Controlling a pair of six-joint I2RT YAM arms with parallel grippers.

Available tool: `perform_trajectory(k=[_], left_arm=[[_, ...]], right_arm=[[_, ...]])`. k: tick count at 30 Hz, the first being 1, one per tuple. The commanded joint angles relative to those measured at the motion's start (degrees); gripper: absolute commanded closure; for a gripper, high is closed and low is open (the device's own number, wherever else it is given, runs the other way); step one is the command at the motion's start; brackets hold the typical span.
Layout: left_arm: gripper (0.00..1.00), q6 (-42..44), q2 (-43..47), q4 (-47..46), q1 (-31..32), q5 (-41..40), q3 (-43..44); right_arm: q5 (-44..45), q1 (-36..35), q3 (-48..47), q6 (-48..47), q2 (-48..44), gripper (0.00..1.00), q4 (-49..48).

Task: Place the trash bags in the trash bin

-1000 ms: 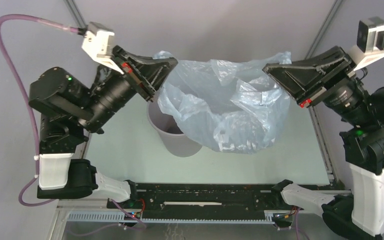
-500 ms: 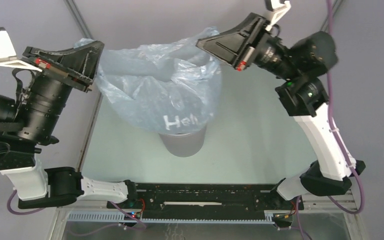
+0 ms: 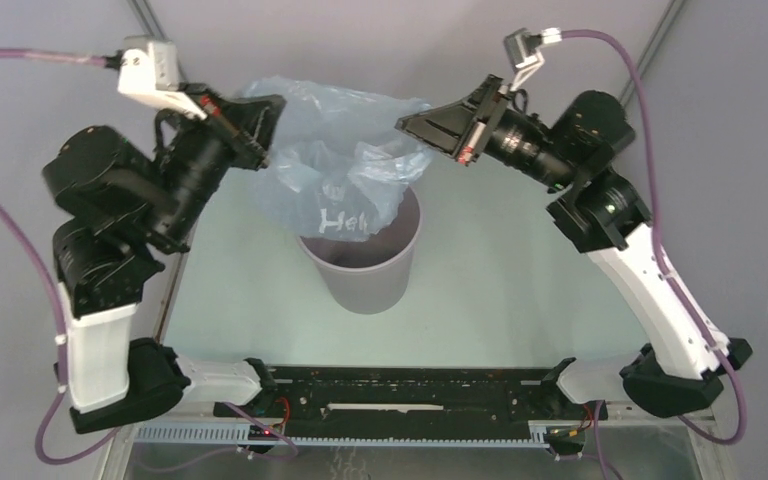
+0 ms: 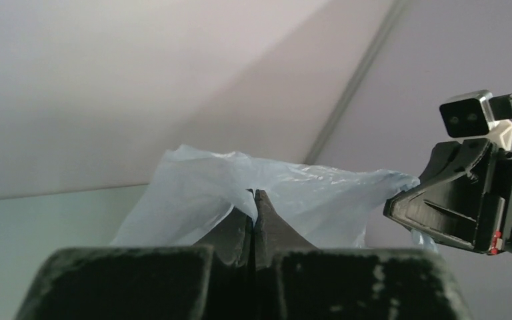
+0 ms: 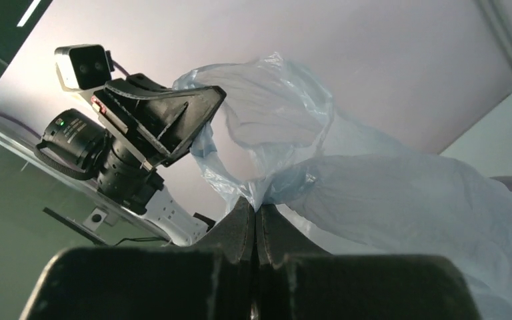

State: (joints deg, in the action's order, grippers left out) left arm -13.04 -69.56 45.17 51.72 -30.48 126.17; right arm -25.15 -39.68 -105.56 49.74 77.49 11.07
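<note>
Left pincer (image 4: pixel 255 198) and right pincer (image 5: pixel 257 207), closed tight on trash bag (image 3: pixel 340 165) rim: lower, feeding film into trash bin (image 3: pixel 365 285).

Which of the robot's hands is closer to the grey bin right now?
Right, it seems. The right hand hangs above the far right rim of the bin; the left hand hangs out past its left side. Both pinch the bag.

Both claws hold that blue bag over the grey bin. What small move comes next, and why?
Probably lower both together: the left claw and right claw pinch the bag by its top, and its lower end hangs at the bin, so sinking should feed it in.
</note>
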Motion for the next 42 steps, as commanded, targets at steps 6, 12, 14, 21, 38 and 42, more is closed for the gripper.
perform_trajectory(k=[6, 12, 14, 21, 38, 42], left_arm=[[1.00, -8.4, -8.3, 0.6, 0.6, 14.6, 8.5], [1.00, -6.4, -5.7, 0.3, 9.7, -0.4, 5.5], [1.00, -7.3, -4.5, 0.9, 10.2, -2.0, 4.9], [1.00, -12.0, 1.7, 3.0, 10.4, -8.6, -1.5], [1.00, -26.9, -0.9, 12.6, -5.1, 4.4, -3.0], [1.00, -25.7, -0.3, 13.3, -13.1, 11.6, -5.8]], right_arm=[[5.4, 3.0, 3.9, -0.6, -10.8, 1.00, 5.3], [1.8, 4.6, 4.8, 1.9, -10.2, 1.00, 8.7], [0.2, 4.7, 4.7, 2.4, -9.5, 1.00, 8.2], [-3.9, 4.7, 2.5, 4.6, -6.9, 1.00, 8.6], [-0.4, 4.6, 4.5, 0.7, -8.0, 1.00, 13.3], [0.6, 4.7, 7.3, -3.3, -6.9, 1.00, 15.7]])
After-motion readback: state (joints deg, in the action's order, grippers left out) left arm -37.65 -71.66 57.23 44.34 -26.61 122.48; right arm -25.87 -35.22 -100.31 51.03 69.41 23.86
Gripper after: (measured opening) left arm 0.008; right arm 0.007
